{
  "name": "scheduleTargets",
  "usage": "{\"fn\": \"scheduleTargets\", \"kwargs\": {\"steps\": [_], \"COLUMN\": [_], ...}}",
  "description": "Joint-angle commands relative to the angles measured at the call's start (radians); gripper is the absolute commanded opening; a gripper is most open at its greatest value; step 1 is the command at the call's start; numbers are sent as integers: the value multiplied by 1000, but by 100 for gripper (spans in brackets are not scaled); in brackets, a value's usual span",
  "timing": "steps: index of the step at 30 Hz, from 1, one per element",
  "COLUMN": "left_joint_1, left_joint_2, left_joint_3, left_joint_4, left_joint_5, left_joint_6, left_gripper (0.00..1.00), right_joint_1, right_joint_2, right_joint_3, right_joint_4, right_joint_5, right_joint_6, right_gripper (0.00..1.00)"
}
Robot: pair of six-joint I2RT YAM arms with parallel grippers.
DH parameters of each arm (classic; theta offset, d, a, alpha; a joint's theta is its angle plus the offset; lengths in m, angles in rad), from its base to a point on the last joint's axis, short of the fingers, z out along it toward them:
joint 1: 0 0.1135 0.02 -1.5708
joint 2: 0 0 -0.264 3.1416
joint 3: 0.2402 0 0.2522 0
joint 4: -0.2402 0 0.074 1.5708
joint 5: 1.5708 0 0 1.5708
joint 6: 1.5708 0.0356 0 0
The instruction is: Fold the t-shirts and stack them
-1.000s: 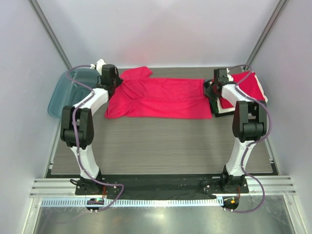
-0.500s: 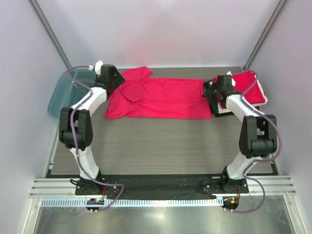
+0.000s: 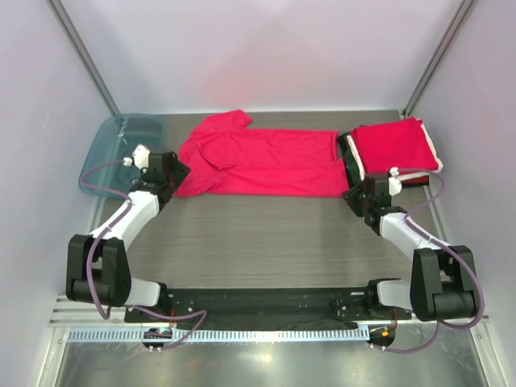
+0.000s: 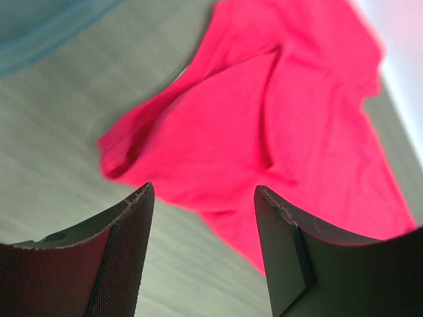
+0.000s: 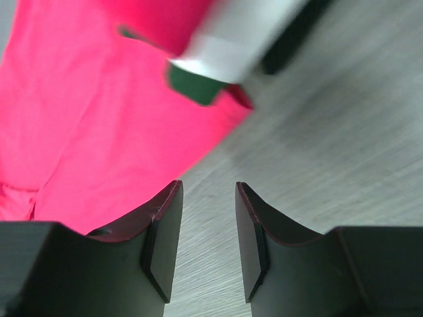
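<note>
Translucent teal plastic tray (image 3: 121,149) sits at the far-left corner of the table, its left side overhanging the edge toward the left wall, and it looks tilted. The left wrist view only catches a blurred corner of it. Tabletop (image 3: 266,242) is grey wood-grain. Pale enclosure walls (image 3: 266,56) close off 3 sides, with 2 slanted metal struts (image 3: 81,52) at the back corners. Along the near edge: black base plate (image 3: 266,297), aluminium extrusion rail (image 3: 81,313), white slotted strip (image 3: 266,334), then bare sheet metal (image 3: 266,364).
</note>
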Motion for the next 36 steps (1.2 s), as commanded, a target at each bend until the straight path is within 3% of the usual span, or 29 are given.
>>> {"fn": "scheduleTargets", "kwargs": {"steps": [1, 16, 21, 23, 26, 36], "left_joint_1": [2, 36, 56, 57, 59, 57], "left_joint_2": [-35, 31, 43, 43, 50, 132], "left_joint_3": [-45, -74, -86, -89, -99, -126], "left_joint_4": [30, 42, 55, 64, 65, 133], "left_joint_5": [18, 32, 50, 52, 44, 96], "left_joint_6": [-58, -49, -43, -29, -27, -43], "left_gripper": [63, 66, 66, 66, 66, 62], "right_joint_1": [9, 24, 24, 26, 26, 27], "right_joint_2": [-9, 231, 277, 280, 275, 130], "right_joint_3": [-35, -38, -10, -3, 16, 2], "right_joint_4": [147, 320, 308, 299, 276, 178], "right_joint_5": [94, 178, 213, 212, 203, 172], "right_joint_6": [90, 228, 228, 216, 182, 110], "right_gripper": [43, 41, 30, 15, 1, 1]}}
